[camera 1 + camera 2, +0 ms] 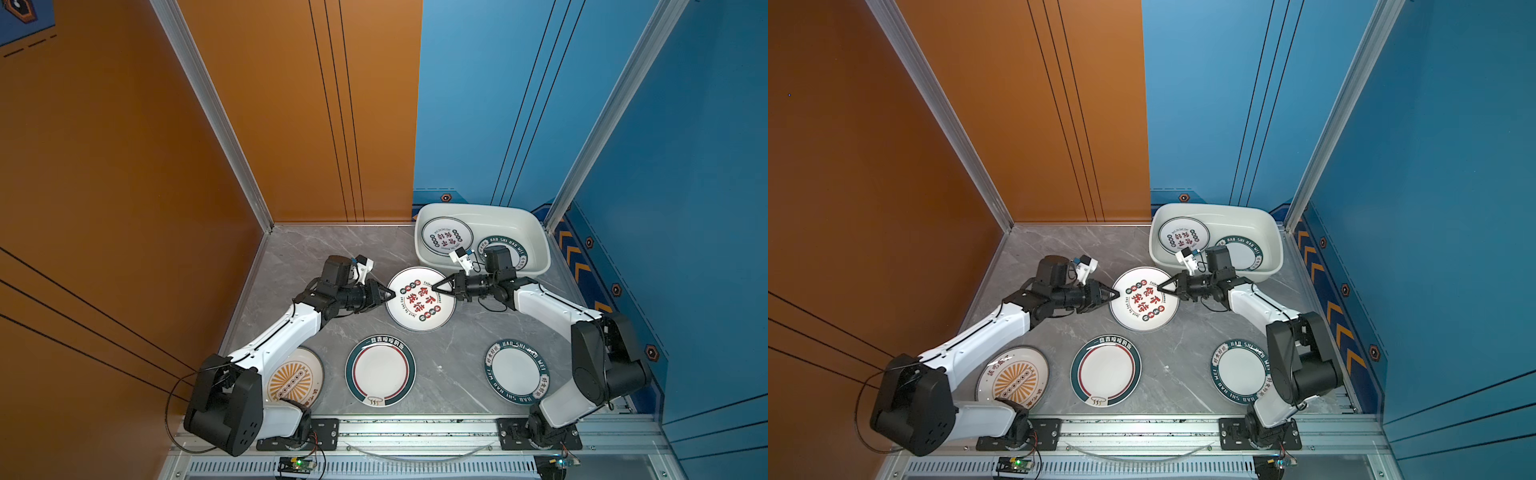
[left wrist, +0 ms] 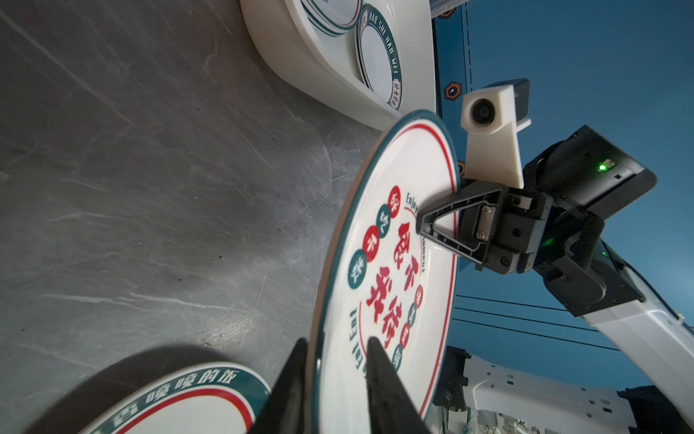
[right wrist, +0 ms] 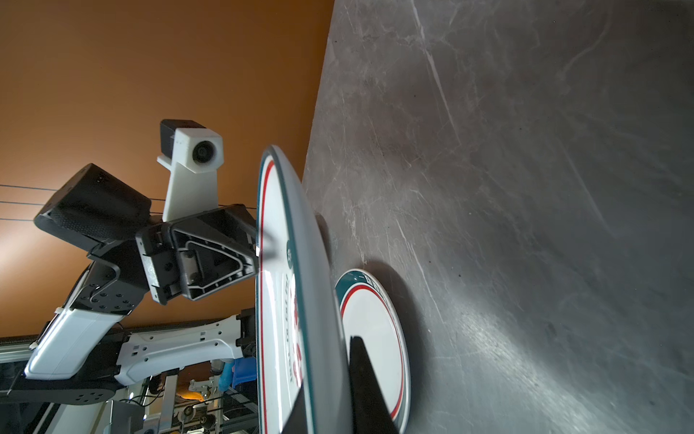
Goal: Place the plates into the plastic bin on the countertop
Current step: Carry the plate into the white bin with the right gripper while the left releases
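Note:
A white plate with red Chinese characters (image 1: 419, 305) (image 1: 1144, 299) hangs above the grey countertop (image 1: 332, 249), just in front of the plastic bin (image 1: 515, 226) (image 1: 1262, 232). My right gripper (image 1: 433, 286) (image 3: 326, 345) is shut on its rim on the bin side. My left gripper (image 1: 394, 294) (image 2: 337, 342) straddles the opposite rim, open, with a gap beside one finger. Two plates lie in the bin: a red-character one (image 1: 446, 236) and a green-rimmed one (image 1: 509, 242), partly hidden by my right wrist.
Three plates lie along the near side of the countertop: an orange sunburst one (image 1: 297, 378) partly under my left arm, a green-and-red ringed one (image 1: 380, 372), and a green lettered one (image 1: 515, 372) beside my right arm. Orange and blue walls enclose the counter.

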